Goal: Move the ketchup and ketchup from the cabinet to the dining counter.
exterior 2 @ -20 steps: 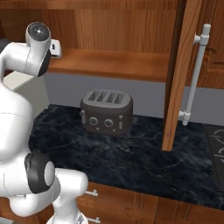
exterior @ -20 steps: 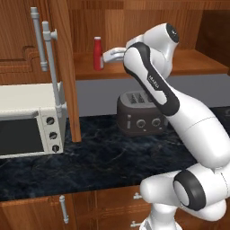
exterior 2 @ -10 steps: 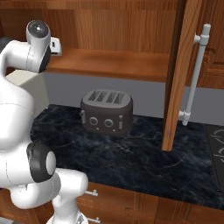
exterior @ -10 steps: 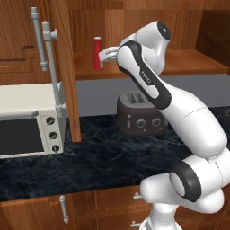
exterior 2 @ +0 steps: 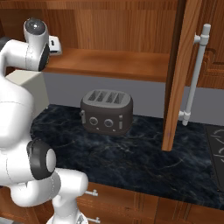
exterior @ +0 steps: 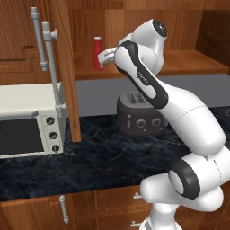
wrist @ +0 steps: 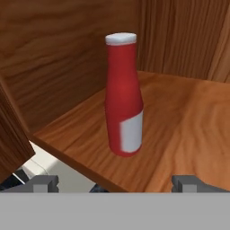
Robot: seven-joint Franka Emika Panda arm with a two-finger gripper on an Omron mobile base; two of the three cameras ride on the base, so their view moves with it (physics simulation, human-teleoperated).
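A red ketchup bottle with a pale cap stands upright at the left end of the open cabinet's shelf. In the hand view the ketchup bottle rises straight ahead, near the shelf's front edge, with a white label low on its side. My gripper hovers just right of the bottle at shelf height, open and holding nothing. Its fingertips stand wide apart, short of the bottle and not touching it. The all-red bottle and the dining counter are out of view.
The cabinet's open door with silver bar handles hangs left of the bottle. A dark toaster sits on the black counter below the shelf, beside a white toaster oven. Another open door stands at the right.
My hand has eased a little to the left along the shelf, closer to the ketchup bottle, and the arm's upper joint has swung with it. The bottle has not moved.
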